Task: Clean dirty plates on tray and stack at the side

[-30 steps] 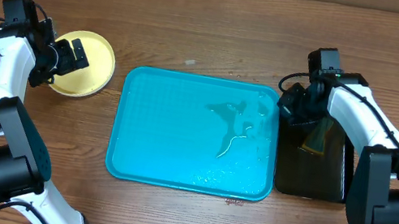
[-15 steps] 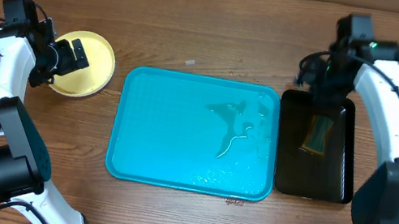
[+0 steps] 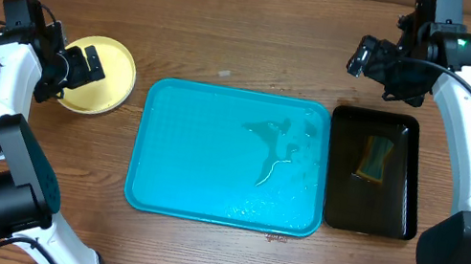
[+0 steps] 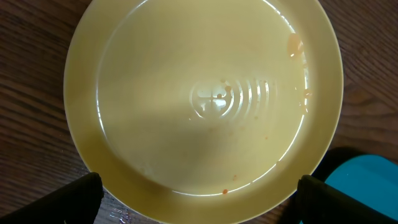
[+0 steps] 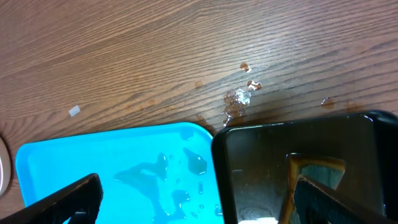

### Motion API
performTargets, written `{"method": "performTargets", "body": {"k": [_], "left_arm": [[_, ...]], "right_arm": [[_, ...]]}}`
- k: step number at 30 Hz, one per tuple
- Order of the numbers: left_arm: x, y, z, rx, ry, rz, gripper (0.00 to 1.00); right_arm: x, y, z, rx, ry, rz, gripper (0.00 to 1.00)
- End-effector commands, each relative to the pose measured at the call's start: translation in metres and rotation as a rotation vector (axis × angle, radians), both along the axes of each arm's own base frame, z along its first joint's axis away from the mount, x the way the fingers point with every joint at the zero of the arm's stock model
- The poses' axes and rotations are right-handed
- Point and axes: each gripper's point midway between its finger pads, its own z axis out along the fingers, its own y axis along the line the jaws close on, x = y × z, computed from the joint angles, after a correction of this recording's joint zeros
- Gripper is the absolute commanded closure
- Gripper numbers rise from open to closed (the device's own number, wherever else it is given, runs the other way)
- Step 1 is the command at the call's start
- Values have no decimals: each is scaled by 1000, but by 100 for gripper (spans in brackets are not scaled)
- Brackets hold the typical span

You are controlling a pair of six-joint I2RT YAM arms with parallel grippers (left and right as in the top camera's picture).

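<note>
A pale yellow plate [image 3: 107, 80] lies on the wood, left of the turquoise tray [image 3: 182, 161], which holds only puddles of water. My left gripper [image 3: 80, 66] hovers open over the plate. In the left wrist view the plate [image 4: 205, 106] fills the frame with small orange specks near its rim, and the left gripper [image 4: 199, 205] shows its dark fingertips [image 4: 53, 199] at the bottom corners. My right gripper [image 3: 376, 60] is open and empty, raised beyond the far left corner of the black tray. In its wrist view the right gripper [image 5: 199, 205] looks down on the tray [image 5: 112, 174].
A narrow black tray [image 3: 403, 200] stands right of the turquoise one, with a yellow-and-dark sponge [image 3: 373, 158] lying in it. The black tray [image 5: 249, 162] and sponge [image 5: 314, 171] also show in the right wrist view. Water drops [image 5: 239, 98] sit on the wood beyond them.
The right gripper has opened, left the sponge in the black tray and lifted away toward the far side of the table. The left arm has not moved.
</note>
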Motion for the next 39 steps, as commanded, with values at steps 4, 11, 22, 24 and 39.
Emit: {"method": "performTargets", "body": {"k": [4, 11, 22, 24, 39], "left_arm": [[0, 3, 1, 11, -3, -5, 0], [0, 3, 1, 11, -3, -5, 0], [0, 3, 1, 11, -3, -5, 0], [0, 3, 1, 11, -3, -5, 0], [0, 3, 1, 11, -3, -5, 0]], "right_arm": [[2, -2, 10, -13, -33, 4, 0], [-1, -1, 25, -10, -66, 6, 0], [-77, -6, 209, -34, -573, -10, 0], [-103, -12, 245, -71, -696, 28, 0], [-245, -45, 279, -197, -1480, 10, 0]]}}
